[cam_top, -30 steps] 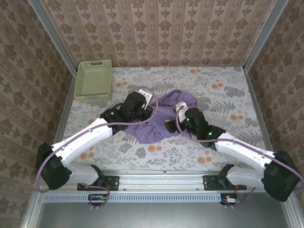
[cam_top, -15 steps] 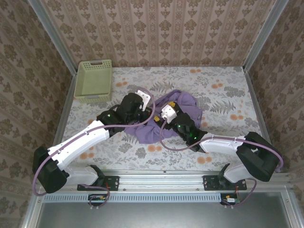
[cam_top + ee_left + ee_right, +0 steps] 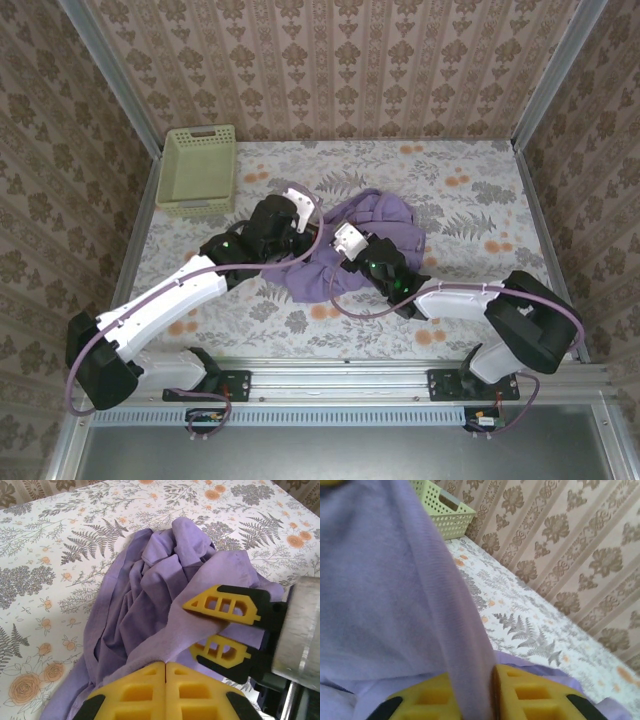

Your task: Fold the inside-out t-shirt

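From above, the inside-out t-shirt (image 3: 385, 215) lies bunched in the middle of the table (image 3: 480, 200). Both arms crowd over it, and a green basket (image 3: 198, 170) sits well apart at the far-left corner.

Left wrist: the left gripper (image 3: 165, 680) has its fingers pressed together on a fold. The right gripper (image 3: 218, 627) pinches cloth just beside it.

Right wrist: raised fabric clamped between the fingers hides much of the table.

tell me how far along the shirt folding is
Early on. Done: nothing is folded yet; the shirt lies crumpled in a heap on the table. In hand: the left hand and the right hand each pinch a bit of its cloth, close to each other. Left: likely spreading it flat, then making every fold.
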